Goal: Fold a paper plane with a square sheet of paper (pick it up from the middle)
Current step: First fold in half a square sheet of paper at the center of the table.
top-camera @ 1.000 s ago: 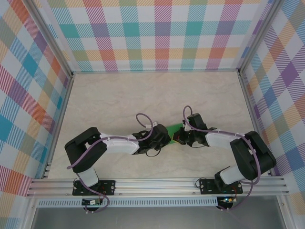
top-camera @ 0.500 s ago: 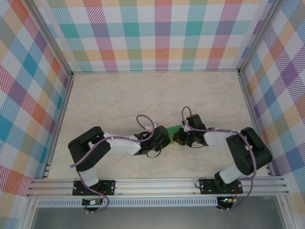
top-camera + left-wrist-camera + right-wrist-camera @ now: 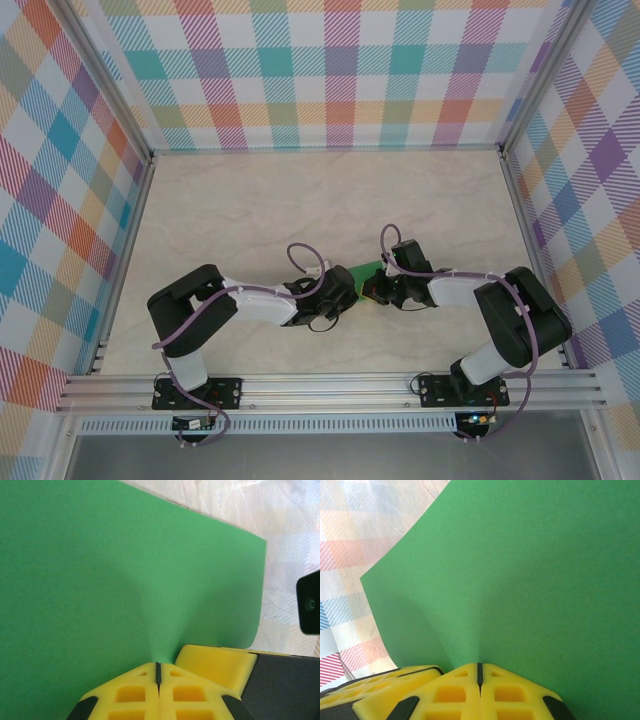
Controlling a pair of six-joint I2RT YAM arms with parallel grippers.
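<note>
The square sheet of paper [image 3: 362,271] is bright green and sits between the two grippers near the table's middle. My left gripper [image 3: 346,290] is shut on one edge of it. My right gripper [image 3: 374,289] is shut on the same edge right beside it. In the left wrist view the sheet [image 3: 100,580] spreads away from my shut left gripper [image 3: 158,667], with a yellow finger of the right gripper [image 3: 215,662] close alongside. In the right wrist view the sheet [image 3: 530,580] rises from my shut right gripper [image 3: 479,667]. The paper plane is out of view.
The pale marbled table [image 3: 250,200] is ringed by checked walls [image 3: 330,70] on three sides. An aluminium rail [image 3: 330,390] runs along the near edge, with both arm bases on it.
Both arms have shifted slightly, the left arm's elbow a little to the right. The grippers stay shut on the green sheet, close together.
</note>
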